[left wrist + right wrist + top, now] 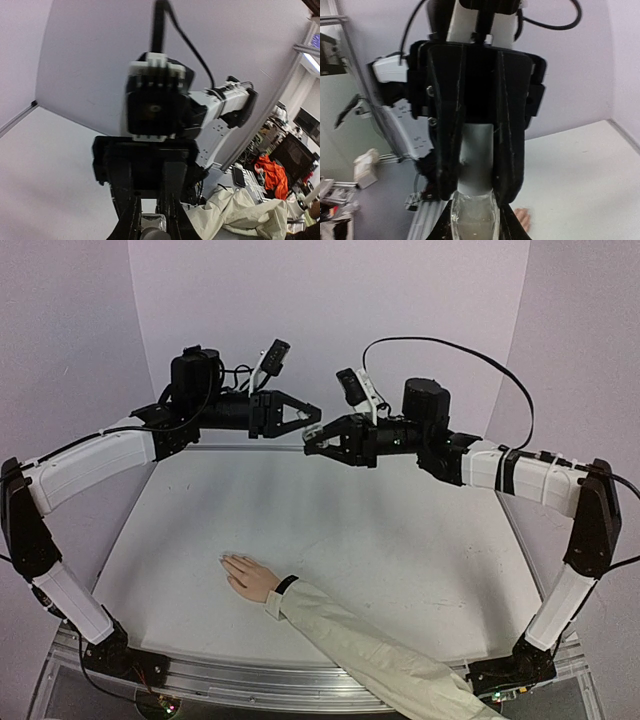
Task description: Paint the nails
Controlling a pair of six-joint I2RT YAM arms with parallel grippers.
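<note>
A light-skinned hand (250, 577) with a black wristband and cream sleeve (360, 645) lies palm down on the table, fingers pointing left. Its nails (225, 561) are too small to make out. High above the table's back, my two grippers meet tip to tip around a small polish bottle (313, 429). My right gripper (472, 222) is shut on the clear glass body (472, 215). The left gripper (475, 187) is shut on the pale grey cap (477, 155). In the left wrist view the glass (150, 220) shows between the right gripper's fingers (172, 215).
The white table (380, 530) is walled by pale panels at the back and sides. Both forearms span the back of the workspace at height. The person's arm enters from the front right edge. Clutter outside the cell shows in the left wrist view (272, 175).
</note>
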